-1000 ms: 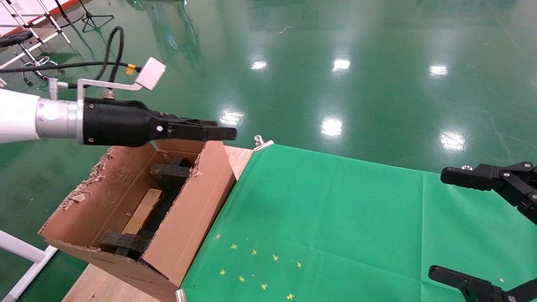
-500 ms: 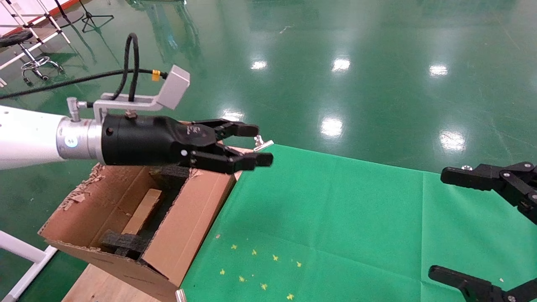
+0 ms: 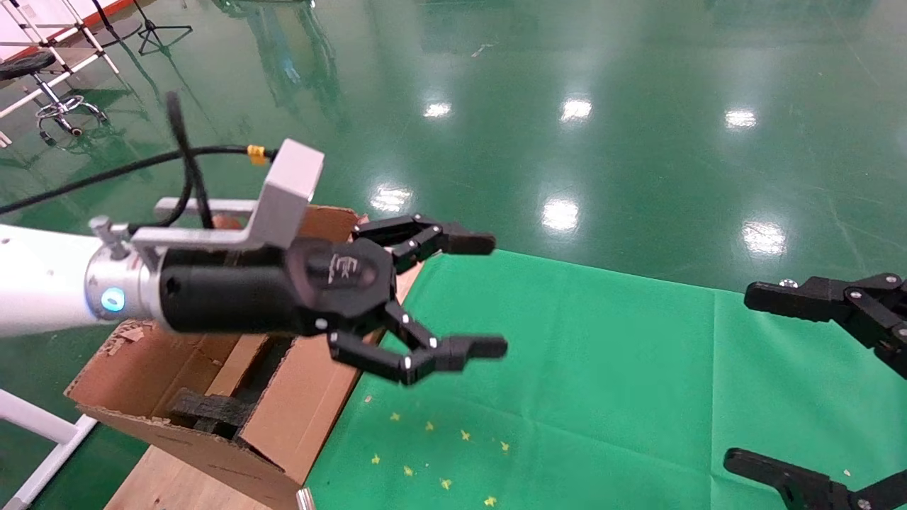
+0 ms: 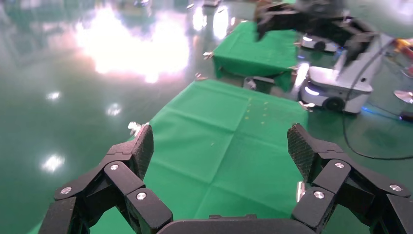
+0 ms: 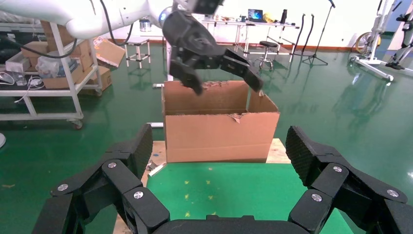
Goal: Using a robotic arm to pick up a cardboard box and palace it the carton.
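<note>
The carton (image 3: 305,404) stands at the table's left end, flaps up, with black foam blocks (image 3: 209,411) inside. A pale brown oblong piece (image 3: 237,358) lies between the foam blocks; I cannot tell whether it is the cardboard box. No small box shows on the cloth. My left gripper (image 3: 492,296), on the white arm, is open and empty, hovering past the carton's right wall over the cloth's edge. It also shows in its wrist view (image 4: 220,146) and in the right wrist view (image 5: 226,85), above the carton (image 5: 221,131). My right gripper (image 3: 740,379) is open and empty at the right edge.
A green cloth (image 3: 567,368) covers the table, with small yellow marks (image 3: 439,453) near the front. Bare wood (image 3: 163,482) shows under the carton. A metal clip (image 3: 305,499) holds the cloth's front edge. Shiny green floor lies beyond the table.
My left gripper has moved from above the carton to the right and a little higher, toward the cloth. It has rolled over and stayed open. The right gripper has not moved.
</note>
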Robot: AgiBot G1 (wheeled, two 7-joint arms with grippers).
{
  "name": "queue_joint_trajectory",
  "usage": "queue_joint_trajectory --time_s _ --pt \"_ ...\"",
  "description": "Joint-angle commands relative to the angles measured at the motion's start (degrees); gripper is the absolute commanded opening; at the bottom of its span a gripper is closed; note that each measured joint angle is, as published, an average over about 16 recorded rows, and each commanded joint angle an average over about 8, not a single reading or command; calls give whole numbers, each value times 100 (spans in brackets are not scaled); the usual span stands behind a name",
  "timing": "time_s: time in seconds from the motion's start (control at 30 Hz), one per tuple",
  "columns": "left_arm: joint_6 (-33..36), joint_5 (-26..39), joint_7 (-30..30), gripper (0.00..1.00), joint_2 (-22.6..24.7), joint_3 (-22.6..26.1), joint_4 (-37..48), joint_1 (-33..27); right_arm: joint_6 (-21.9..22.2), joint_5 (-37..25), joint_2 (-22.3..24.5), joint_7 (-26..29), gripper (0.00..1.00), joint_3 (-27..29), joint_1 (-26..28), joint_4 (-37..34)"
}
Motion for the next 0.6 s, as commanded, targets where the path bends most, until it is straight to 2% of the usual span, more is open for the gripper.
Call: queue_joint_trajectory --time_s 0.03,0.33,0.6 --pt "0 -104 138 100 -5 -167 -233 202 0 0 0 0 100 0 0 0" --pt "4 -486 617 100 -20 -775 -1081 941 2 2 1 -1 100 -1 -1 -1" --pt "2 -519 624 100 -22 -807 -1116 978 3 2 1 -1 100 -1 -1 -1"
